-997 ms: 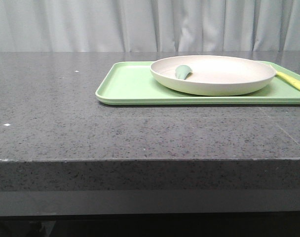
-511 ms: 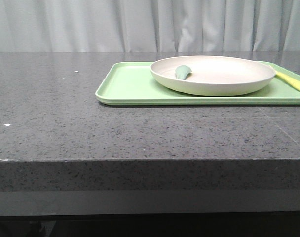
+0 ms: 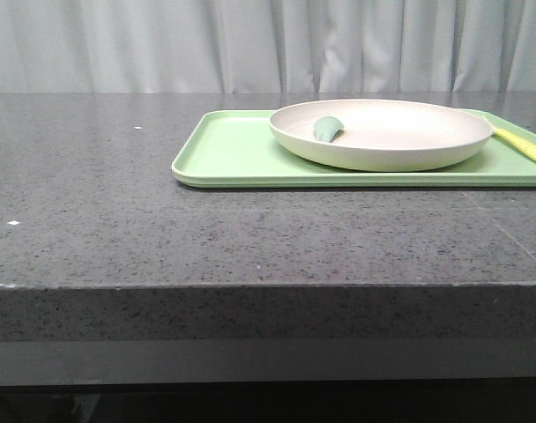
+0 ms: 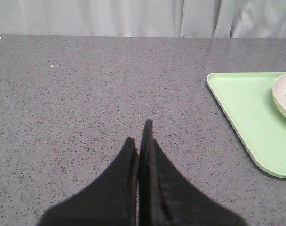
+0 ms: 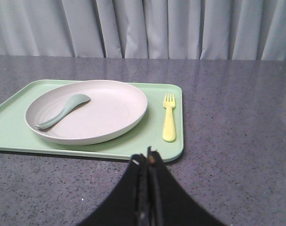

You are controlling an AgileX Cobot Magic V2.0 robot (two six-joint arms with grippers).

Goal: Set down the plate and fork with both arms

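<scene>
only right gripper moved since earlier frame: plate (image 5: pixel 86 111) on tray (image 5: pixel 11 127), fork (image 5: pixel 169 120) at plate's 3 o'clock; left gripper (image 4: pixel 139 134), right gripper (image 5: pixel 147 157) closed, empty.

I see a dark grey speckled stone table (image 3: pixel 250 238) with a thick front edge, filling most of the front view. Lying directly on it is one thing: a flat light-green rectangular tray (image 3: pixel 233 154) with rounded corners and a low raised rim. It sits toward the far right of the tabletop, its right end running out of the front view. In the right wrist view I see most of the tray (image 5: pixel 11 132) resting flat on the stone.
</scene>
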